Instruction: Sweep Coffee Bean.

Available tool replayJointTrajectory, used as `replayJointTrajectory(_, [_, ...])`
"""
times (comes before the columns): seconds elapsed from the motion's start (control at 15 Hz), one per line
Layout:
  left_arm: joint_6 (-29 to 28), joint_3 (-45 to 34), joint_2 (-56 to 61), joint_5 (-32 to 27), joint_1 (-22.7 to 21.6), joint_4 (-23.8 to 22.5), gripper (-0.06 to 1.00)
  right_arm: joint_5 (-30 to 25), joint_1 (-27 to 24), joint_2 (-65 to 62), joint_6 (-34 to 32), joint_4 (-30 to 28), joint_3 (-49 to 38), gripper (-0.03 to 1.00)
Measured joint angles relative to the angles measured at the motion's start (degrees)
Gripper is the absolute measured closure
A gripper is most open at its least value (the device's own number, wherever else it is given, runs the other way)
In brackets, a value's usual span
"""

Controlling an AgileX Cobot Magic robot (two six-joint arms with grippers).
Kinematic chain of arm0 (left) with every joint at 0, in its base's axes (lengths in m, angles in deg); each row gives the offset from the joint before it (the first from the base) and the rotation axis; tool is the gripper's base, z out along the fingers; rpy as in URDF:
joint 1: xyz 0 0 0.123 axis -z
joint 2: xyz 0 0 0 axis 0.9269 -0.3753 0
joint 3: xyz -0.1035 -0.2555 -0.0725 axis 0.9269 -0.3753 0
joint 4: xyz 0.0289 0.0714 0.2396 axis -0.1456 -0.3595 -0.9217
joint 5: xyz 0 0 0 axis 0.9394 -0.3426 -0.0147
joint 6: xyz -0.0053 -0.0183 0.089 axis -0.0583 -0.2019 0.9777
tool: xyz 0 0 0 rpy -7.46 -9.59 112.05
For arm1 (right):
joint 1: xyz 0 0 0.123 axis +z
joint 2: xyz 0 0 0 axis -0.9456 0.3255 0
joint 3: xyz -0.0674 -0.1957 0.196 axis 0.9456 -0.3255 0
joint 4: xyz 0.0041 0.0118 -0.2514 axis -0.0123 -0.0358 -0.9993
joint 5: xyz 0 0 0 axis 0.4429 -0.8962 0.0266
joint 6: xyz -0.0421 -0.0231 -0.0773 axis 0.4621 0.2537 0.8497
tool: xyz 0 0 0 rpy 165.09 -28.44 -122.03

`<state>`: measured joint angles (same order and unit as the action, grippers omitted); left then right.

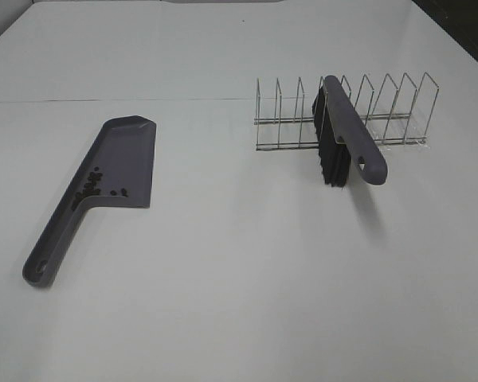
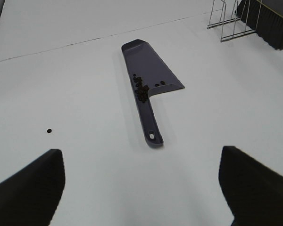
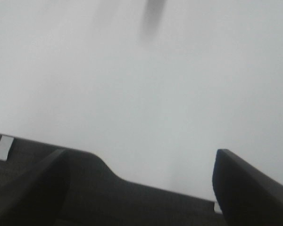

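Several coffee beans [image 1: 92, 188] lie in a grey-purple dustpan [image 1: 126, 155] flat on the white table at the left; both also show in the left wrist view, beans [image 2: 141, 89] and pan [image 2: 153, 70]. One stray bean [image 2: 49, 130] lies on the table apart from the pan. A brush [image 1: 352, 135] with a grey handle and black bristles [image 1: 333, 159] rests in a wire rack [image 1: 398, 107]. My left gripper [image 2: 140, 151] is open and empty, hovering short of the pan's handle. My right gripper [image 3: 140, 153] is open and empty over bare table. Neither gripper shows in the exterior view.
The wire rack [image 2: 224, 19] and the brush bristles [image 2: 269, 21] show at the edge of the left wrist view. A seam line [image 1: 103, 100] crosses the table behind the pan. The right wrist view is blurred, with a dark table edge [image 3: 132, 197] below the fingers.
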<state>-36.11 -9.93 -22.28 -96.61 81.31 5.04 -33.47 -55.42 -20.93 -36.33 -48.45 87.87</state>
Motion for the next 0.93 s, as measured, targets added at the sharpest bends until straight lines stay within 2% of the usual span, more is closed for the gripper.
replayJointTrajectory(0.13, [-0.29, 0.00, 0.06, 0.00, 0.00, 0.00, 0.13, 0.00, 0.00, -7.28, 1.66, 0.40, 0.00, 0.20])
replayJointTrajectory(0.2, [-0.52, 0.00, 0.06, 0.00, 0.00, 0.00, 0.13, -0.06, 0.00, -14.38, 8.02, 4.13, -0.17, 0.20])
replayJointTrajectory(0.47, [-0.63, 0.00, 0.06, 0.00, 0.00, 0.00, 0.13, -0.29, 0.00, -13.64, 17.93, 11.86, -0.23, 0.20])
replayJointTrajectory(0.93, [-0.74, 0.00, 0.17, 0.00, 0.00, 0.00, 0.13, -0.34, 0.00, -13.52, 18.56, 12.32, -0.23, 0.20])
